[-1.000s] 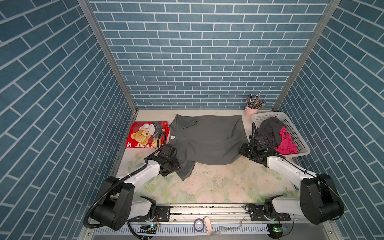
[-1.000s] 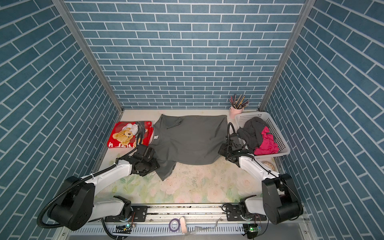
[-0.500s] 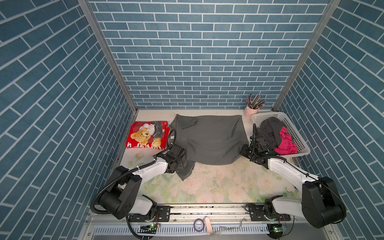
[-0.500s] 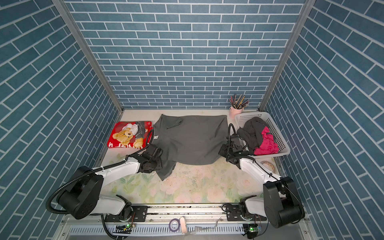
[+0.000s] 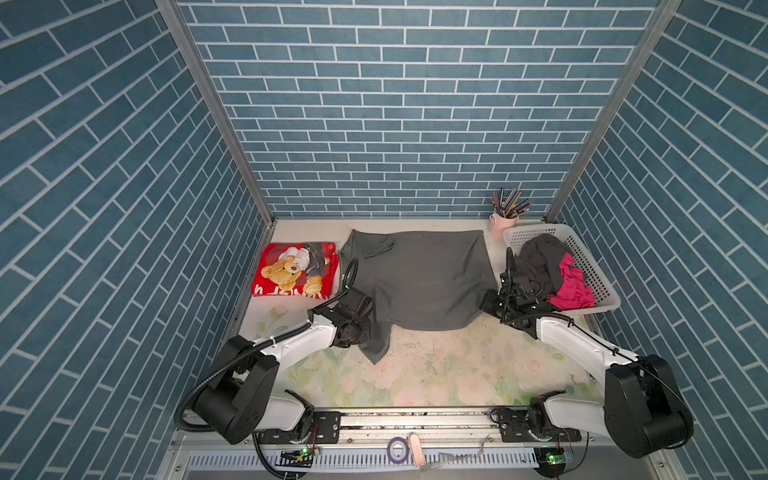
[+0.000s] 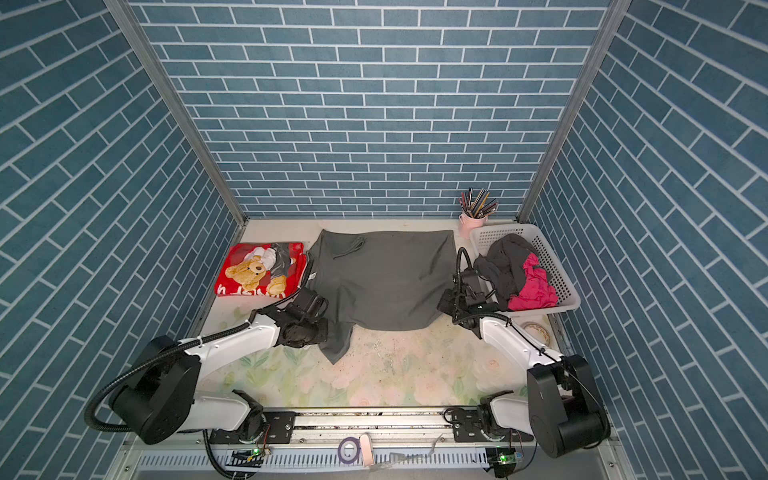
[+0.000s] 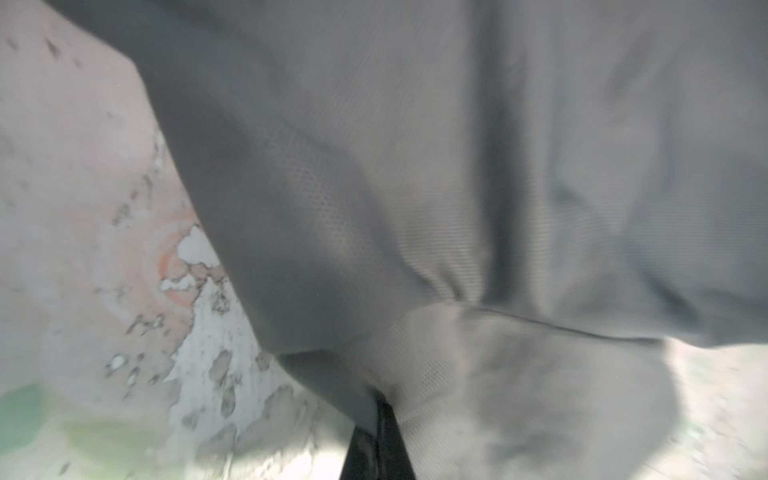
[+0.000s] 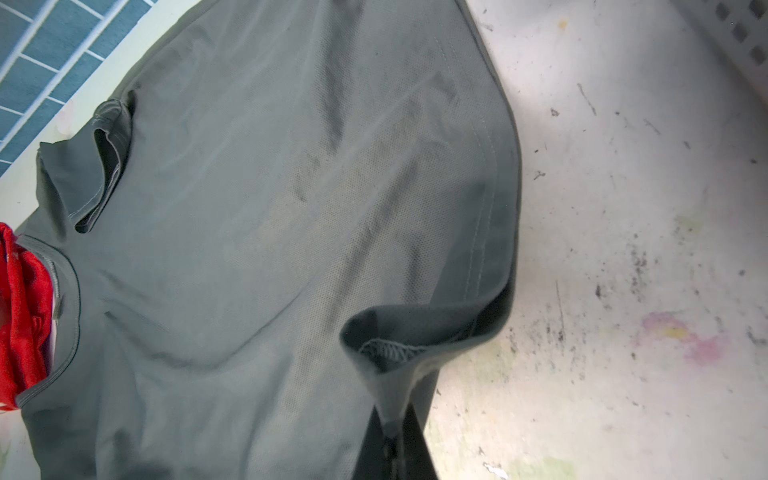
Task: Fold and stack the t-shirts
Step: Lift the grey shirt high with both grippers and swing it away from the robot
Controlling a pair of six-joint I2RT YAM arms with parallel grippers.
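A dark grey t-shirt lies spread across the middle of the table, one sleeve trailing toward the front. My left gripper is shut on the shirt's left near edge, and cloth drapes over its fingertips. My right gripper is shut on the shirt's right near corner, pinching the hem into a raised fold. A folded red t-shirt with a teddy-bear print lies at the back left. A dark t-shirt and a magenta t-shirt lie crumpled in the basket.
The white perforated basket stands at the right, close behind my right wrist. A pink cup of pencils stands at the back by the wall. A roll of tape lies beside the basket. Brick-pattern walls close in three sides.
My left gripper moved right from beside the sleeve onto the grey shirt's left near edge and closed on it. The right gripper kept its hold and barely moved.
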